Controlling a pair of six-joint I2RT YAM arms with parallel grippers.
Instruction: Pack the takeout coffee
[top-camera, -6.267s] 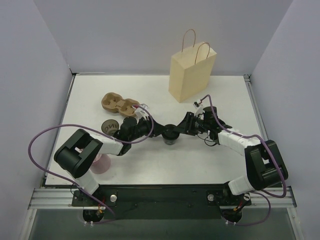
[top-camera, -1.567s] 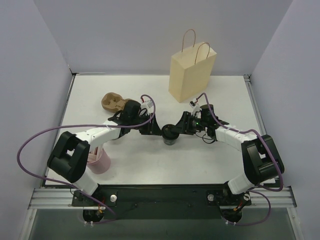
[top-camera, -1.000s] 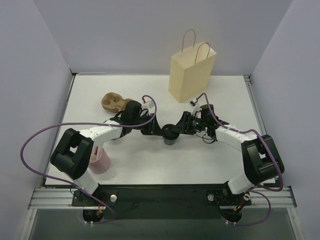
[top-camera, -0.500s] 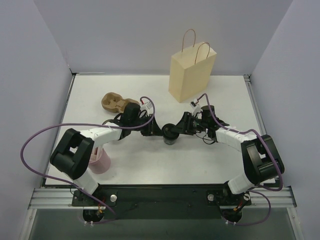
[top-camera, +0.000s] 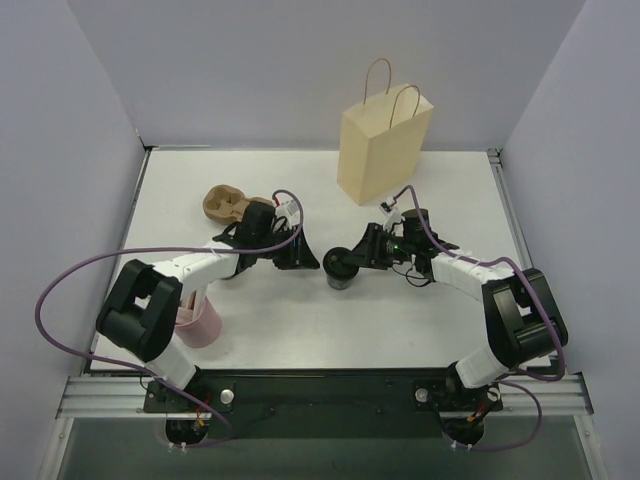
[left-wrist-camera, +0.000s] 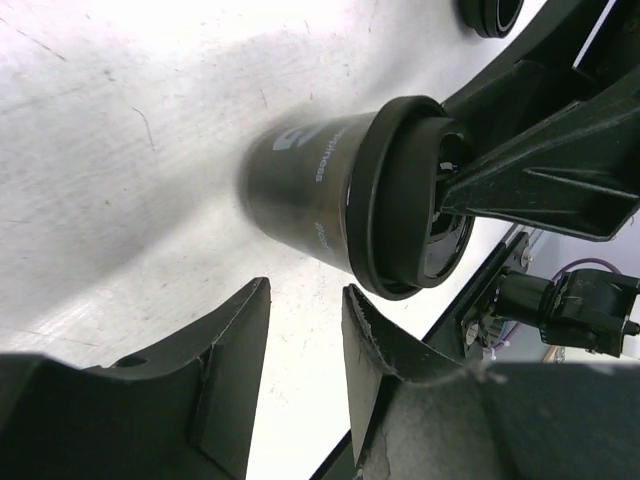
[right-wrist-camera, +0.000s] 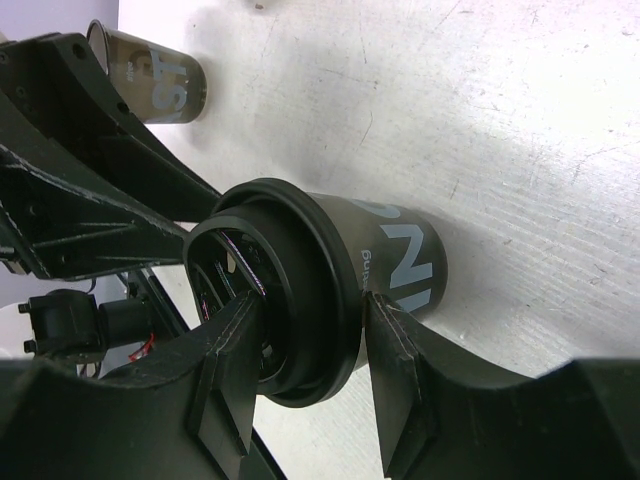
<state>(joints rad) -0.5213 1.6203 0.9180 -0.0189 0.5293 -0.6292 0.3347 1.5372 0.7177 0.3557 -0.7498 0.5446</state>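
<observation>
Snugly, the right tool (right-wrist-camera: 312, 310) clasps the takeout coffee (right-wrist-camera: 400, 255).

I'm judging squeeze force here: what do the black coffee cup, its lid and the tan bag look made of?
The coffee cup looks like matte black paper with pale print, possibly coated. Its lid seems moulded plastic: smooth, dark, with a faint sheen on the rolled rim. The bag looks like dull tan kraft paper, with sharp folds and thin loop handles.
</observation>
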